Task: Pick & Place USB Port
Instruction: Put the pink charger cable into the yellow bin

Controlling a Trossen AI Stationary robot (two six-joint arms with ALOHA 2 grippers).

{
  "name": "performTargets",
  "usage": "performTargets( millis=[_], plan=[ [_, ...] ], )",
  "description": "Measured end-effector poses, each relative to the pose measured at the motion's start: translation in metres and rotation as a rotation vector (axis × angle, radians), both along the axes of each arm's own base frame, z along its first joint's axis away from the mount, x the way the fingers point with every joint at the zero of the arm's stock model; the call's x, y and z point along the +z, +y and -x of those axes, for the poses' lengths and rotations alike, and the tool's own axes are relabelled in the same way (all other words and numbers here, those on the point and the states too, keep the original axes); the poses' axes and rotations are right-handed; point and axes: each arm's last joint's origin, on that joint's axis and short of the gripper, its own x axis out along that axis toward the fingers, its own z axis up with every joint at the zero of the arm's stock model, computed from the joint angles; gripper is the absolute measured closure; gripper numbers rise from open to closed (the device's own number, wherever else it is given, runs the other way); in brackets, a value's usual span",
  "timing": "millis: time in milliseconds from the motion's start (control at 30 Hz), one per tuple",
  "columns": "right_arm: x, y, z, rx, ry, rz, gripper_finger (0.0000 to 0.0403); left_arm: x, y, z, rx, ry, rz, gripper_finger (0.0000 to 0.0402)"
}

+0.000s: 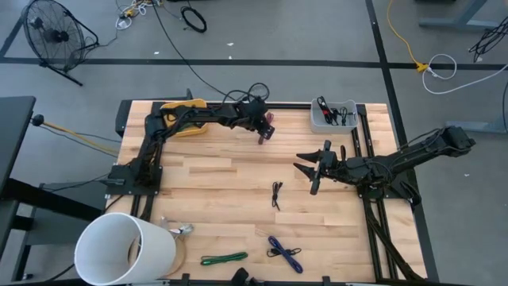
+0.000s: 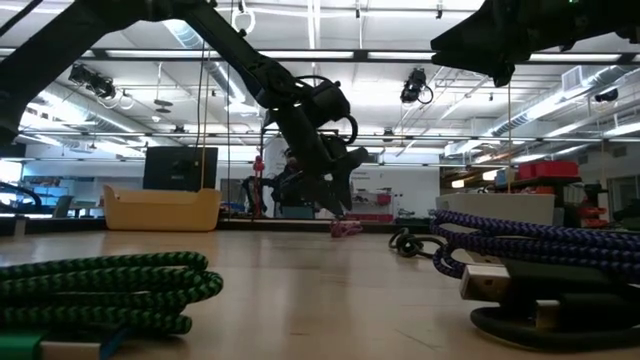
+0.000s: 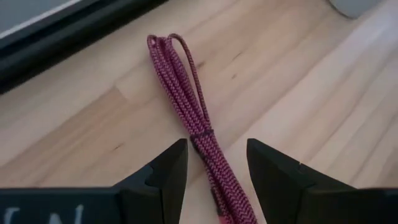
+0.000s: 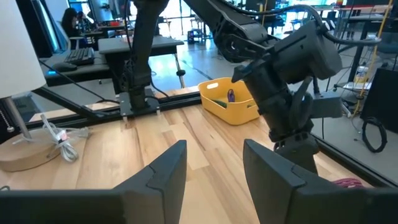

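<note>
Jaws of the left gripper (image 3: pixel 214 171) stood apart, straddling the coiled pink USB cable (image 3: pixel 186 112) that lay flat on the wooden table (image 1: pixel 214 183), upper centre of the high view, between the yellow bin (image 1: pixel 184 117) and the grey tray (image 1: pixel 333 117). Right of centre, the right gripper (image 1: pixel 311 171) hovered with its fingers spread, holding nothing, just right of a small black cable (image 1: pixel 276 193).

No readable text, label, brand or number anywhere. Only partial pale letter strokes on left gripper (image 3: pixel 211 180) body at left wrist view's bottom edge, cut off, illegible.
</note>
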Motion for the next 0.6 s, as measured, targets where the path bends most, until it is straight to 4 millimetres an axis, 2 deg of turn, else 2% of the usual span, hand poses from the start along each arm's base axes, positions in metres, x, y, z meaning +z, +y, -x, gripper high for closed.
performTargets(
  millis=[333, 467, 600],
  plan=[
    [0.000, 0.000, 0.000, 0.000, -0.002, 0.000, 0.0243, -0.003, -0.028, -0.010, -0.035, 0.028, 0.010, 0.0230],
    [0.000, 0.000, 0.000, 0.000, -0.004, -0.001, 0.0243, -0.011, -0.035, -0.010, -0.028, 0.086, -0.015, 0.0230],
    [0.001, 0.000, 0.000, 0.000, -0.009, -0.003, 0.0243, -0.009, -0.034, -0.011, -0.006, 0.090, -0.047, 0.0230]
  ],
)
